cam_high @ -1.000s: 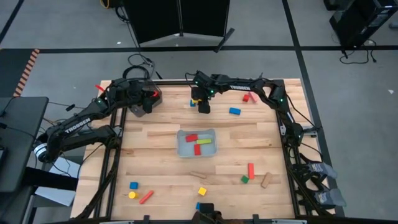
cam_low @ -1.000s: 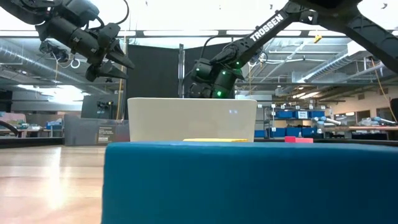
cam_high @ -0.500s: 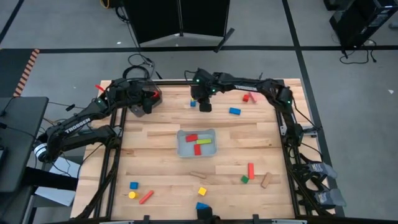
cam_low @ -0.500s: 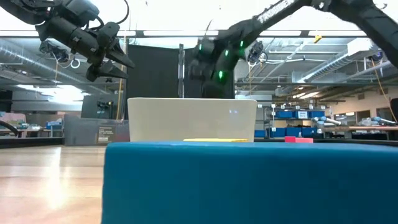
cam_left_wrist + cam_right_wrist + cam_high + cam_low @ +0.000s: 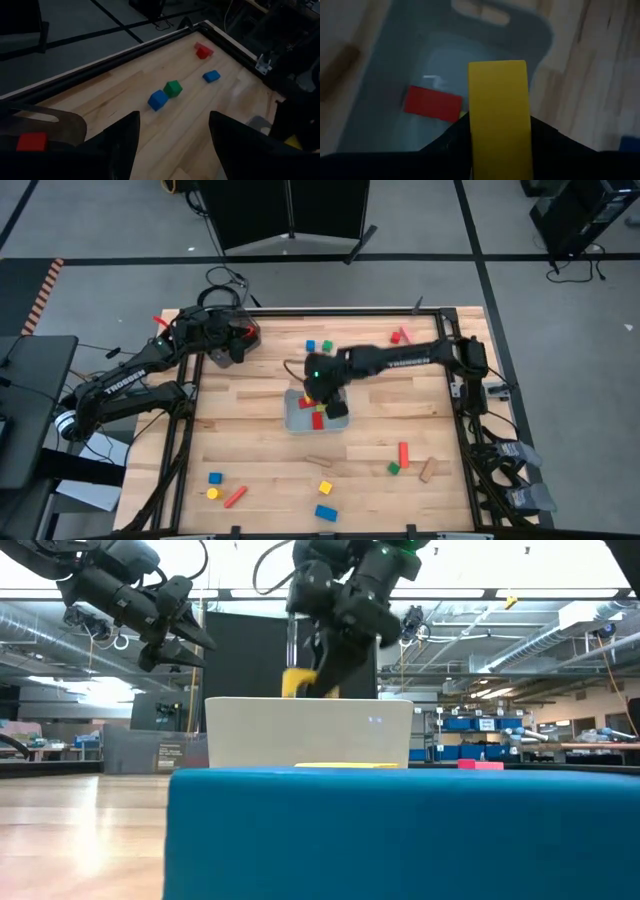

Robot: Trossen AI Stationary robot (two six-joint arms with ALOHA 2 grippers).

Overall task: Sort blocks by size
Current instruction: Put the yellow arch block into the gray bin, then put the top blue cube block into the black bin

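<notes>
My right gripper (image 5: pixel 322 395) is shut on a yellow bar (image 5: pixel 497 100) above the clear tray (image 5: pixel 292 426) at the table's middle. The tray holds red bars (image 5: pixel 432 104) and a yellow-green one. The low view shows the yellow bar (image 5: pixel 297 682) above the tray wall (image 5: pixel 310 730). My left gripper (image 5: pixel 172 145) is open and empty above the dark bowl (image 5: pixel 246 337) at the far left; a red cube (image 5: pixel 31 141) lies in the bowl. A blue cube (image 5: pixel 158 99), a green cube (image 5: pixel 173 88), a blue block (image 5: pixel 211 76) and red pieces (image 5: pixel 203 51) lie at the far side. My right gripper pinches the yellow bar's two long sides (image 5: pixel 479 142) between its two fingers, toward one end of the bar. The fingers come from above. The bar sticks out past the fingertips and hangs clear above the tray.
Near the front edge lie a blue cube (image 5: pixel 214 478), a yellow piece (image 5: pixel 212 493), a red bar (image 5: pixel 235 497), a yellow cube (image 5: pixel 325 488), a blue block (image 5: pixel 326 513), a red bar (image 5: pixel 404 454), a green cube (image 5: pixel 393 468) and two wooden bars (image 5: pixel 428 470).
My right gripper has gone from the far middle of the table toward the near edge and now stands over the tray with the yellow bar. The blue and green cubes it stood over now show. My left arm has kept still.
</notes>
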